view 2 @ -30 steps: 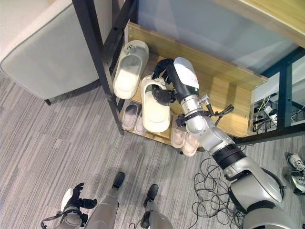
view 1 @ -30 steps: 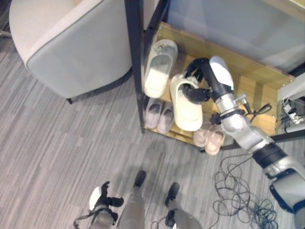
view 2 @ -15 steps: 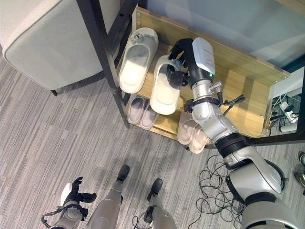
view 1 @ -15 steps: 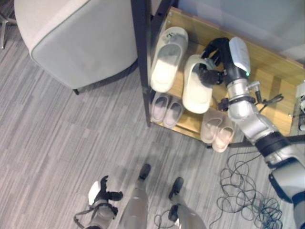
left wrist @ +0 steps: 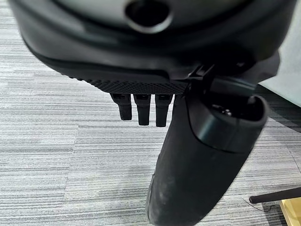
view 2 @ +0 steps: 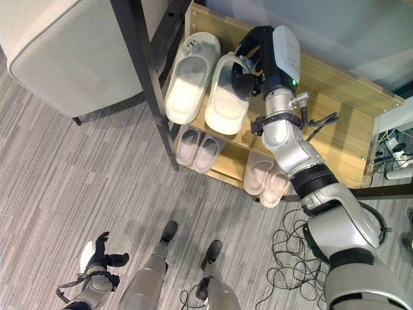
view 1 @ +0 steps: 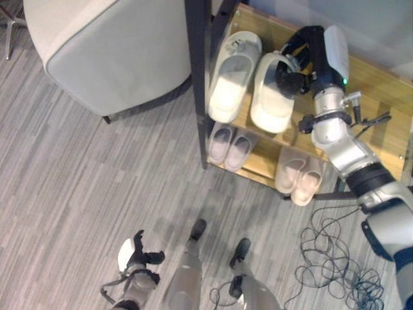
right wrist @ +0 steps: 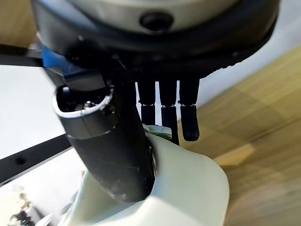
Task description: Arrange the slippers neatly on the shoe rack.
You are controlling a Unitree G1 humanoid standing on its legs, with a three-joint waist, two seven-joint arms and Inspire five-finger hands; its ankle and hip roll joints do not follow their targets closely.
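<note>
The right hand (view 2: pixel 255 61) is pinching the strap of the right slipper (view 2: pixel 226 103) — thumb inside, fingers over — setting it on the shoe rack (view 2: pixel 335 139) beside the left slipper (view 2: pixel 189 81). Next it should release and withdraw — the left hand (view 1: pixel 132 255) is hanging relaxed.

R hand (right wrist: pixel 117 155) gripping cream slipper (right wrist: pixel 188 188) – wooden shelf (right wrist: pixel 263 141)
</note>
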